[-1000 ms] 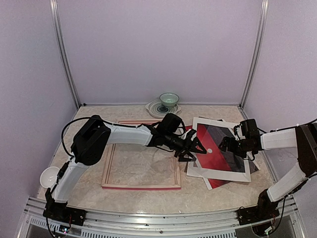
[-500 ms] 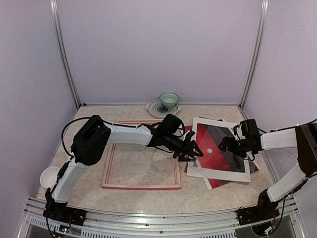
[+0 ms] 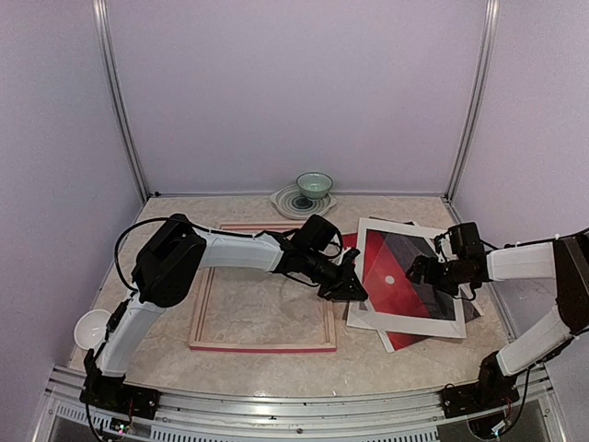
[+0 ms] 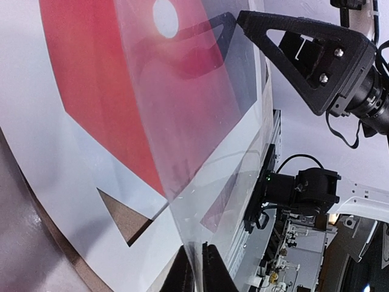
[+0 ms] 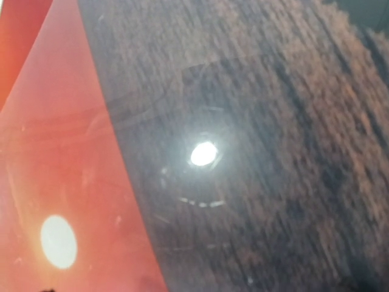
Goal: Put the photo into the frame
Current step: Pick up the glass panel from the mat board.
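The left claw [image 3: 348,288] has drawn back a little toward the middle of the picture since a moment ago, and its fingers, spread before, are now together. In the wrist view they are pinched on the lower edge of a clear sheet [image 4: 206,134], which tilts up off the print. The right claw [image 3: 420,270] has barely shifted. It hangs over the right part of the print, and its fingers are wide apart.

The photo [image 3: 386,262] lies at centre right of the worktop [image 3: 368,364], under a white mat [image 3: 405,322]. Its red sky and pale sun dot show through the opening. The frame [image 3: 262,346] lies flat at centre left, pale wood up, with a red edge along its near rail. It sits just beside the mat, and bare worktop shows inside it.

The worktop is marbled beige stone. The walls around it are plain lilac, with a metal post in each back corner. A green bowl [image 3: 314,185] stands on a plate [image 3: 287,200] at the back wall, and a white bowl [image 3: 92,328] sits at the lower left.
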### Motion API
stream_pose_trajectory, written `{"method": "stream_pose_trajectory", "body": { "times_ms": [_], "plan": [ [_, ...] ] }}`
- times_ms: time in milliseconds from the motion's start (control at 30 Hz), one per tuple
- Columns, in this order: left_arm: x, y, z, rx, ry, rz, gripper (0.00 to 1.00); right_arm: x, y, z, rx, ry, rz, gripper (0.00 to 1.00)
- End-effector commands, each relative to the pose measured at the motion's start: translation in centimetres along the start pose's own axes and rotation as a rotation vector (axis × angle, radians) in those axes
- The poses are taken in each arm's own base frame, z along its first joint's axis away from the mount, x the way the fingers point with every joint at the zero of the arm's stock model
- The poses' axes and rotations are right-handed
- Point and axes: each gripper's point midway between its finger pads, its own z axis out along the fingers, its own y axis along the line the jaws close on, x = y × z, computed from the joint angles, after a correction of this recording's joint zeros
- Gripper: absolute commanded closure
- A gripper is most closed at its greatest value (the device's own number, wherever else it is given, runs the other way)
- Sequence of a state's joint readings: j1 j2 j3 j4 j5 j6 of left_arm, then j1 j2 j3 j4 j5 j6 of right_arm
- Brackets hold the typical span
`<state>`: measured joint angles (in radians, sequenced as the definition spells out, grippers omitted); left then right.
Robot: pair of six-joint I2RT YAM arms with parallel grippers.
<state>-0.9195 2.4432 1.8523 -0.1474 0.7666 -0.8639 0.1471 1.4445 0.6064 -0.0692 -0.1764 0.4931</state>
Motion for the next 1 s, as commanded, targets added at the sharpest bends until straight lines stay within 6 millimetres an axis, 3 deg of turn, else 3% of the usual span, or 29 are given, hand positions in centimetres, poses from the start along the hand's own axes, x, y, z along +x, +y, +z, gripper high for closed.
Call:
{"method": "stream_pose_trajectory", "body": {
  "times_ms": [0, 333, 567, 667, 833, 967],
  "plan": [
    [0.6, 1.4, 0.4, -0.003, 0.019, -0.015, 0.95, 2.8, -0.8, -0.6, 0.015, 0.094, 0.041, 0.01],
    [0.3, 0.4, -0.7, 0.04, -0.025, 0.0, 0.96, -0.1, 1.3, -3.7, -0.039, 0.004, 0.021, 0.01],
    [-0.7, -2.6, -3.0, 0.081, -0.112, 0.072, 0.96, -3.7, 3.7, -7.9, -0.096, -0.12, -0.01, 0.01],
    [-0.8, -3.1, -3.8, 0.076, -0.141, 0.083, 0.96, -4.7, 4.3, -9.1, -0.107, -0.156, -0.015, 0.01],
    [-0.6, -4.2, -4.8, 0.09, -0.167, 0.1, 0.96, -4.6, 4.2, -9.0, -0.103, -0.149, -0.009, 0.01],
    [-0.1, -4.0, -5.6, 0.068, -0.187, 0.096, 0.97, -4.2, 4.1, -8.7, -0.102, -0.135, -0.002, 0.01]
  ]
}}
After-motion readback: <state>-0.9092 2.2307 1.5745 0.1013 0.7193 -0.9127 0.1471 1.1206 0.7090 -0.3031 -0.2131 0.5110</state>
